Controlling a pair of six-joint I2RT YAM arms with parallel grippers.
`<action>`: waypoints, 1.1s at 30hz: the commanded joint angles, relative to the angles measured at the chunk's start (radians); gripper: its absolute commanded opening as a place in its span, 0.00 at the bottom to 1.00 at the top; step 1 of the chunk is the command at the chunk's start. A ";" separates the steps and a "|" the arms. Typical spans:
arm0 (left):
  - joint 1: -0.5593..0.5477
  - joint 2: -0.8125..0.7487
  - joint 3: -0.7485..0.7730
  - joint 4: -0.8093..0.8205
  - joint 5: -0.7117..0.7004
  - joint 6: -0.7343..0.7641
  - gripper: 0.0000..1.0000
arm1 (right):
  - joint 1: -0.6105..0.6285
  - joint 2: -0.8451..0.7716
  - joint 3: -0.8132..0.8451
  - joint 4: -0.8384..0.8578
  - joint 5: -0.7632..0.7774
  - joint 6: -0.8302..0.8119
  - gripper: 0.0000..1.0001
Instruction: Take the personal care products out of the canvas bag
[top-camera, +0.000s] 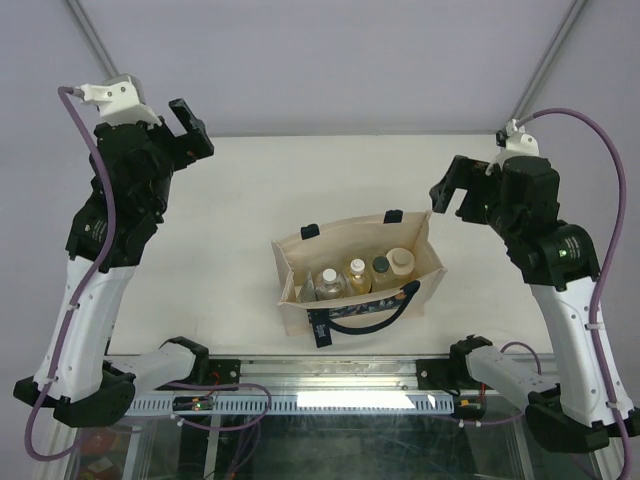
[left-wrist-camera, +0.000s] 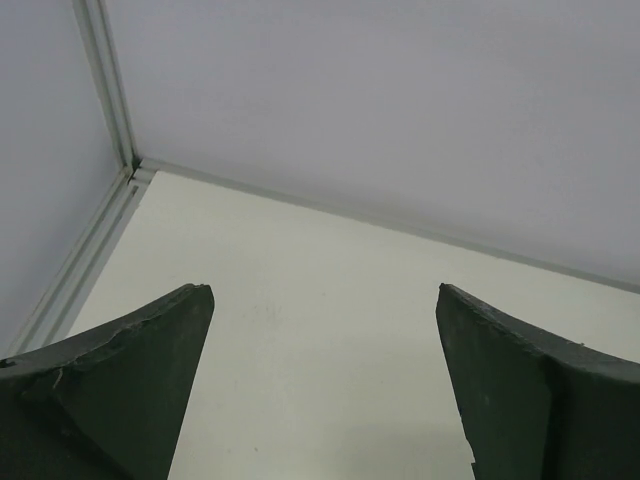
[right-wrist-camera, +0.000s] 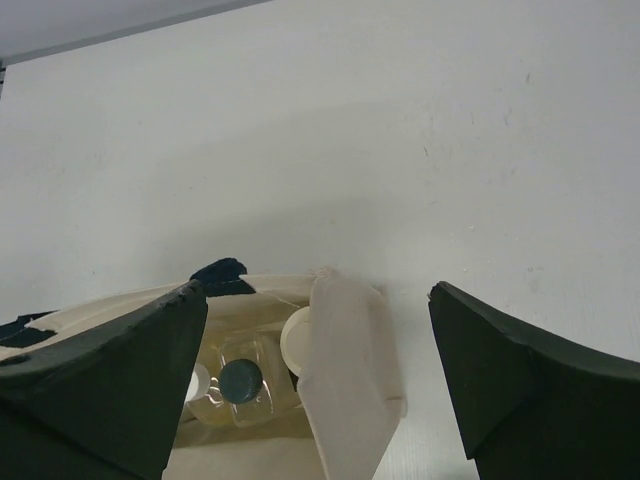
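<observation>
Beige canvas bag (top-camera: 298, 315) stands open at the table's (top-camera: 230, 200) near middle. We see four bottles (top-camera: 357, 276) upright in a row inside, caps white, white, dark, tan. Jaws gape wide, empty: left gripper (top-camera: 192, 128) far left, right gripper (top-camera: 448, 188) near the bag's right end.

You had the canvas bag (top-camera: 345, 243) standing mouth-up, so the way in was from above. Its bottles (top-camera: 357, 275) stood side by side in one row, with little room between neighbours. The near handle (top-camera: 372, 312) hung outside the front wall, off the opening. Wide table (top-camera: 230, 200) lay to the bag's left. Your right gripper (top-camera: 450, 192), fingers spread, hung near the bag's right end; the left gripper (top-camera: 192, 128) hung well apart.
</observation>
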 joint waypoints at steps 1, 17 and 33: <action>0.075 -0.009 -0.066 0.030 0.062 -0.058 0.99 | -0.083 0.003 -0.037 0.088 -0.088 0.044 0.97; 0.238 0.002 -0.304 0.156 0.535 -0.227 0.99 | -0.277 0.093 -0.070 0.107 -0.191 0.115 0.99; -0.089 -0.137 -0.573 0.069 0.661 -0.336 0.99 | -0.155 0.299 0.109 0.075 -0.432 0.165 0.99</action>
